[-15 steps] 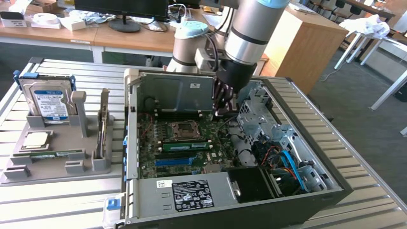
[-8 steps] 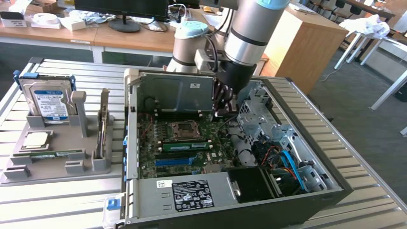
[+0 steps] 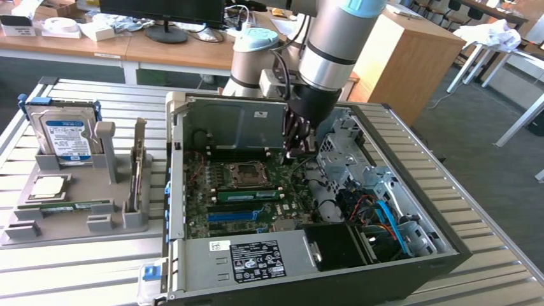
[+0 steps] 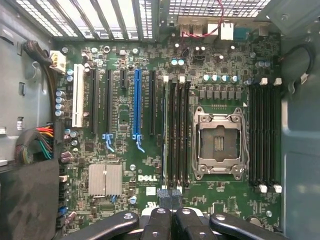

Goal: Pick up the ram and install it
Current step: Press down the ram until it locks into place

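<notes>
The motherboard (image 4: 125, 150) is dark green, with one blue slot (image 4: 137, 102), one white slot (image 4: 78, 95) and black memory slots (image 4: 262, 135). Its heat sink (image 4: 105, 179) is ribbed silver. The ram (image 3: 246, 194) is green. The tool (image 4: 170, 196) is black. The hard drive (image 3: 66, 137) has a blue-and-white label, the tray (image 3: 76, 226) is grey and the desk (image 3: 85, 271) is pale and slatted.

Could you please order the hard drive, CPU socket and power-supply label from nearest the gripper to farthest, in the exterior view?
1. CPU socket, on the motherboard by the gripper.
2. Power-supply label, toward the camera.
3. Hard drive, outside the case, exterior view's left.
</notes>
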You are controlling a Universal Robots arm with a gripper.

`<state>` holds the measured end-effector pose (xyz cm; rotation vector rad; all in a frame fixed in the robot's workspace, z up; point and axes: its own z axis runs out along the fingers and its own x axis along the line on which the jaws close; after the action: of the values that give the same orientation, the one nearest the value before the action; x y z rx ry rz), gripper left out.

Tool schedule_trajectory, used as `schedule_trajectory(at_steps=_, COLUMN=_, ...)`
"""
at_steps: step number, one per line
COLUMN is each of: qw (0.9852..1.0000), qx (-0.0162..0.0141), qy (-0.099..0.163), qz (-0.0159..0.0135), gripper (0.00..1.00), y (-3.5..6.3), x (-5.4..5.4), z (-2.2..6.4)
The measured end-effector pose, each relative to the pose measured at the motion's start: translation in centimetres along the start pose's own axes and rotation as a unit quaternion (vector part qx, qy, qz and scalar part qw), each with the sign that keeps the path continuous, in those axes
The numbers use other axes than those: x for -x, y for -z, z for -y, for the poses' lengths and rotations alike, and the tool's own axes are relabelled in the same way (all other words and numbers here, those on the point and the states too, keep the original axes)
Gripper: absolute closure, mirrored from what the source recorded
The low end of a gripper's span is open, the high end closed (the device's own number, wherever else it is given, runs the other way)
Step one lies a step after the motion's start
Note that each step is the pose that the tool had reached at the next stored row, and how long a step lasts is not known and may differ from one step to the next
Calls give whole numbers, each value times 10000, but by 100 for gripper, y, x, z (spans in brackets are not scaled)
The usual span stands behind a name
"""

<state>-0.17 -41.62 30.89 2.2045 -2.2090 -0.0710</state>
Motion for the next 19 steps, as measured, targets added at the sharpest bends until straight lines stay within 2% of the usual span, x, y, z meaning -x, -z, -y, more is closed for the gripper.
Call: schedule_trajectory(at_steps=19, qw=10000, qx=0, qy=-1, qz=-7, gripper=90, y=-171, x=-3, z=8)
